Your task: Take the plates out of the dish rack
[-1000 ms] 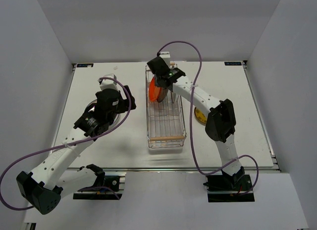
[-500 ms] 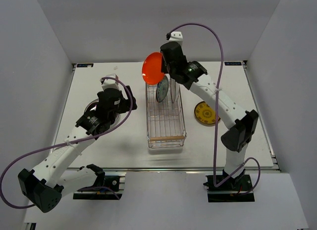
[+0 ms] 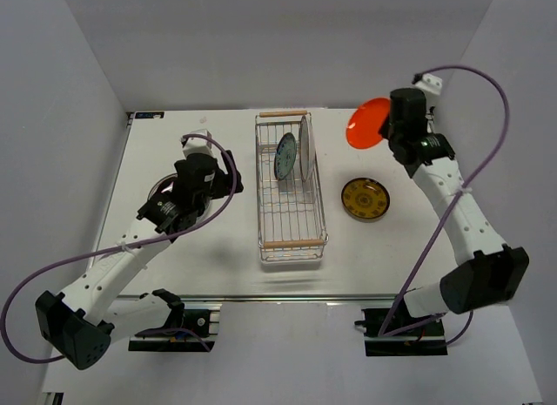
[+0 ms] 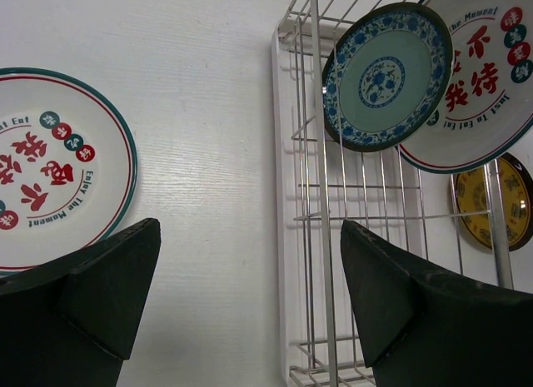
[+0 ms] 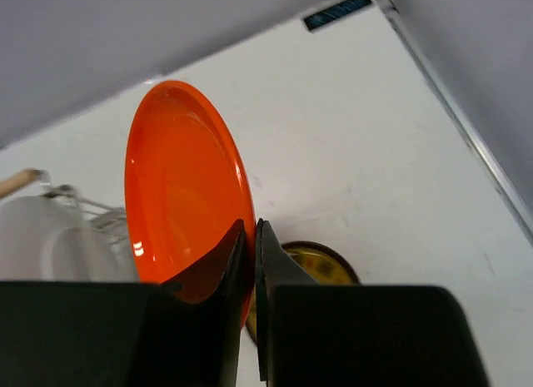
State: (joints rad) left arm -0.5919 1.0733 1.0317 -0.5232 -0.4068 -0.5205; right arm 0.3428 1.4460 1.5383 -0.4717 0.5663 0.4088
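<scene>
Swung right, clear of the chrome wire dish rack [image 3: 291, 244], your right claw [image 5: 252, 229] holds the round orange plate [image 3: 368, 123] clamped over the white table [image 3: 409, 239], leaving two patterned plates [image 3: 285, 156] racked while your left claw [image 4: 250, 229] hangs spread apart

The orange plate [image 5: 187, 195] is smooth and highly glossy, with bright highlights across its face. The dish rack [image 3: 259, 196] is thin, shiny chrome wire, with a pale wooden bar [image 3: 283, 114] of bare, matt wood at each short end. The blue patterned plate [image 4: 387, 75] and the white plate [image 4: 479, 79] with red characters look smooth and glazed. The yellow plate [image 3: 365, 199] has a soft sheen. The desk [image 4: 208, 112] is matt white and faintly streaked. The jaws of the left gripper [image 4: 250, 227] are matt black plastic.
</scene>
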